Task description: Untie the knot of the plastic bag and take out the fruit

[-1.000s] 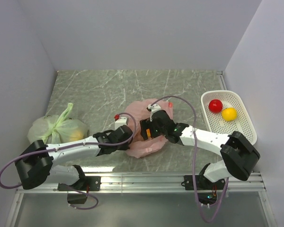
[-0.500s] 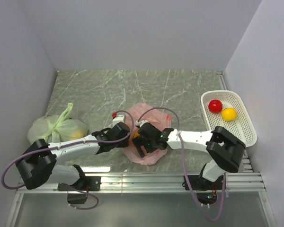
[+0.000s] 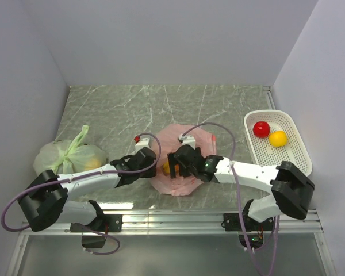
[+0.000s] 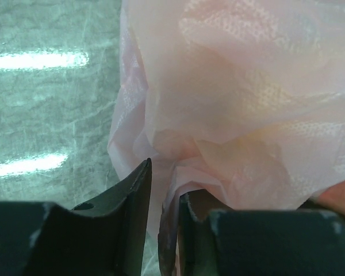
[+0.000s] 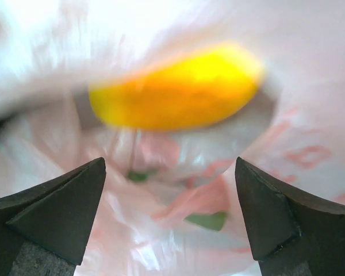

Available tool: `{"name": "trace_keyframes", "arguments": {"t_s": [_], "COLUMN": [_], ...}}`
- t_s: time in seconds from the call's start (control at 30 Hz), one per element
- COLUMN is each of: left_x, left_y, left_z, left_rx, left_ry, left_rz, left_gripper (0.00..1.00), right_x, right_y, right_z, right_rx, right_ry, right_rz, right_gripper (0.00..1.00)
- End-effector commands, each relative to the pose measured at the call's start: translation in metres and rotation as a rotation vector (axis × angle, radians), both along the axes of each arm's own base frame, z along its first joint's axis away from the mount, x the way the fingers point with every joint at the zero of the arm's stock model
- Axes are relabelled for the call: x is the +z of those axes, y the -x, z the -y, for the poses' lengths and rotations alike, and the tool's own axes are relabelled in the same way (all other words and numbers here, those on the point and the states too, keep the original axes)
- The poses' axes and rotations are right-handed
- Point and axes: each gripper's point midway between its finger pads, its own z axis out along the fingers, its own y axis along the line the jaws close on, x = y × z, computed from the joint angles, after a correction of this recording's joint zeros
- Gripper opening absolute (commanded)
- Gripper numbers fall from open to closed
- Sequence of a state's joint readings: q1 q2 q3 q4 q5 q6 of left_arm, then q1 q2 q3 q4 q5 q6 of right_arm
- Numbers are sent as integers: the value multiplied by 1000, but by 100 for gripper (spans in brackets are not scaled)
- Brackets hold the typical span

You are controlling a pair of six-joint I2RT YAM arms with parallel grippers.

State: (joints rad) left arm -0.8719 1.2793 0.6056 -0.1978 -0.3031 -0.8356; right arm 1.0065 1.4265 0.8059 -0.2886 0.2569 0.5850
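One risk: my left gripper (image 4: 164, 185) is part open around an edge of the plastic bag (image 3: 181, 187) lying mid-way across the surface (image 3: 121, 109), my right gripper (image 5: 169, 213) gapes wide before the yellow fruit (image 5: 172, 89) inside, and loose film could be caught instead.

We're seeing a thin, crinkly, see-through pink plastic bag (image 4: 247, 86), matt black fingers (image 4: 132, 218), a glossy marble-look tabletop (image 4: 46, 115) catching the lights, and a white plastic mesh basket (image 3: 284, 158).

The plastic bag (image 3: 181, 185) has spread open, baring a yellow fruit (image 5: 172, 89) before the right tool (image 5: 170, 167).
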Motion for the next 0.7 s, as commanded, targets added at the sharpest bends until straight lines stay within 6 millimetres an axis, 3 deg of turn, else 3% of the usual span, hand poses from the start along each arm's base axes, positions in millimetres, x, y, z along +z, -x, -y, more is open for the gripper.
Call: {"name": "trace_keyframes", "arguments": {"t_s": [0.0, 0.13, 0.2, 0.3, 0.53, 0.67], "left_x": [21, 28, 29, 29, 24, 25], "left_y": [-6, -3, -2, -1, 0, 0], "left_z": [16, 27, 31, 37, 41, 37], "left_rx": [-2, -20, -30, -47, -66, -55], "left_ry": [106, 176, 196, 214, 221, 218], "left_rz": [37, 32, 24, 17, 7, 16], "left_gripper": [29, 29, 29, 29, 30, 30], "right_x": [28, 19, 6, 2, 4, -10], "right_y": [-37, -48, -45, -48, -75, -79], "right_z": [3, -2, -4, -7, -12, -1], "right_rx": [-300, -462, -520, -606, -745, -782], "right_ry": [-160, -203, -202, -224, -311, -248], "right_rz": [89, 21, -35, -67, -19, 0], "right_gripper": [100, 100, 100, 100, 98, 92]}}
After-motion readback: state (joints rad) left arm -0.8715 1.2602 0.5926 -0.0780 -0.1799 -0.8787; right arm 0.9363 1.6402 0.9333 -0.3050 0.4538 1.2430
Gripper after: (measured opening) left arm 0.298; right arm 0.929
